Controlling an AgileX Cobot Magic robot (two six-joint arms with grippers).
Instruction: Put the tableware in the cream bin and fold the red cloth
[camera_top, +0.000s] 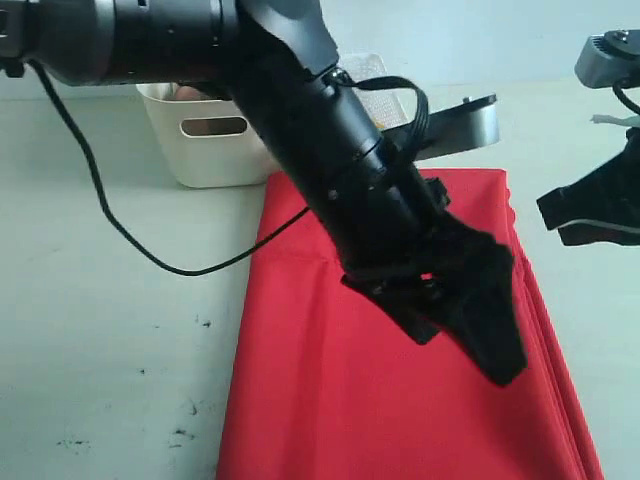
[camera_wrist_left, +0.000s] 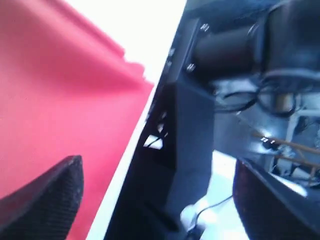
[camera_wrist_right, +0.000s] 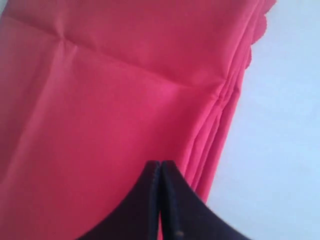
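The red cloth (camera_top: 330, 380) lies folded in a long strip on the table, stacked edges along its right side (camera_wrist_right: 225, 115). My left gripper (camera_top: 470, 340) hangs over the cloth's middle, wide open (camera_wrist_left: 157, 200), with nothing between its fingers. The cloth (camera_wrist_left: 50, 100) fills one side of the left wrist view. My right gripper (camera_top: 590, 215) is at the cloth's right edge, shut (camera_wrist_right: 160, 165) and empty, well above the table near the layered edge. The cream bin (camera_top: 210, 150) stands behind the cloth's far left corner. The tableware is out of view.
A black cable (camera_top: 120, 235) loops over the pale table (camera_top: 100, 350) left of the cloth. Behind the left arm a pale lattice basket (camera_top: 375, 80) and a grey metal part (camera_top: 465, 125) show. A dark machine body (camera_wrist_left: 190, 140) rises past the cloth's edge.
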